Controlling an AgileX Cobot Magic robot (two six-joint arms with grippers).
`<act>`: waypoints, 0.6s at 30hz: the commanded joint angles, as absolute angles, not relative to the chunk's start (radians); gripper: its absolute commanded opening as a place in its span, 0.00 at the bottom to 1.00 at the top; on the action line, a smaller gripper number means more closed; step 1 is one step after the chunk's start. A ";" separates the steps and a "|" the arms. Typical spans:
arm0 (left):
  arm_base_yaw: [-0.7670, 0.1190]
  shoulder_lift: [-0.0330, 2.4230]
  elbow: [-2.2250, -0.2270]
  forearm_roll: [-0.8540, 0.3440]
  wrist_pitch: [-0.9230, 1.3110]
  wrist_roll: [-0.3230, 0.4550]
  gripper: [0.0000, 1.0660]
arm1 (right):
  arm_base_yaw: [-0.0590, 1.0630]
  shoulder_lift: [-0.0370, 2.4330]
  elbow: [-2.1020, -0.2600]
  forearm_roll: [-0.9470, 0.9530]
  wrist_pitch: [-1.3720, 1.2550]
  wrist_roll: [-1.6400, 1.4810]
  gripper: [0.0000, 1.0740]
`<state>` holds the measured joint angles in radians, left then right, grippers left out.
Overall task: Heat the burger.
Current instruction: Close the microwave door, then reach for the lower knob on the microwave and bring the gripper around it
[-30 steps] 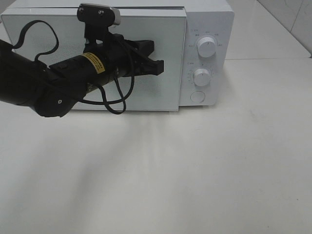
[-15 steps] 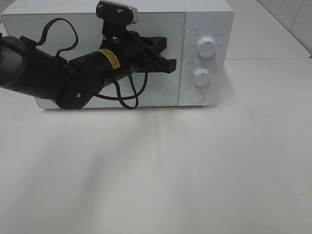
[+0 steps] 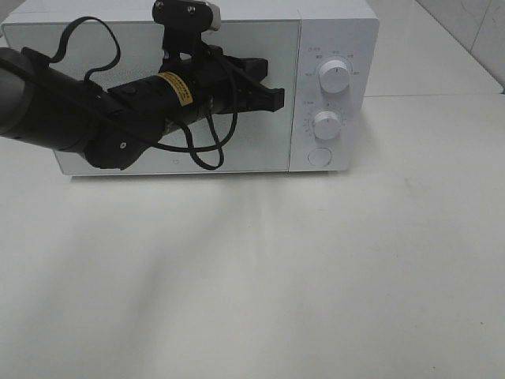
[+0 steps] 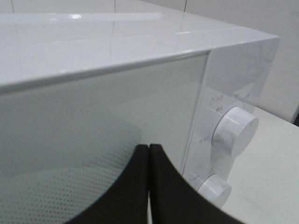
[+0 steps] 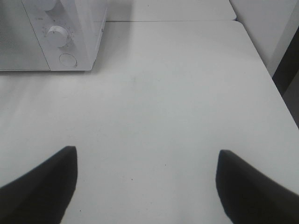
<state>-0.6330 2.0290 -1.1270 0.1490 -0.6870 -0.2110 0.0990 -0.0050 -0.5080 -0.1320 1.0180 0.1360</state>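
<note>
While left jaws, shut, face the microwave [image 3: 252, 150], right jaws gape, burger seemingly hidden.

Table [image 3: 316, 276] in front lies open — only the microwave [image 3: 347, 31] and the left arm [image 3: 95, 118] crossing its door [image 3: 268, 150] block the back.

The microwave [image 3: 339, 28] stands at the back of the table [image 3: 316, 276], door [image 3: 260, 150] on the left, control panel [image 3: 353, 106] on the right. On the panel the upper knob [image 3: 334, 77] sits above the lower knob [image 3: 326, 124], the button [image 3: 319, 156] below both. The left arm [image 3: 71, 118] reaches across in front of the door, the left gripper [image 3: 274, 99] near its right edge
</note>
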 commanded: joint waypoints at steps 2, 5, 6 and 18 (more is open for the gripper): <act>-0.685 1.986 -1.115 0.101 -0.591 -0.224 0.04 | 0.091 -0.030 -0.504 -0.128 1.006 0.135 0.71; -0.722 1.977 -1.107 0.101 -0.512 -0.224 0.28 | 0.091 -0.030 -0.504 -0.128 1.006 0.135 0.71; -0.722 1.977 -1.107 0.101 -0.512 -0.224 0.28 | 0.091 -0.030 -0.504 -0.128 1.006 0.135 0.71; -0.899 1.913 -1.107 0.106 -0.073 -0.230 0.94 | 0.091 -0.030 -0.504 -0.128 1.006 0.135 0.71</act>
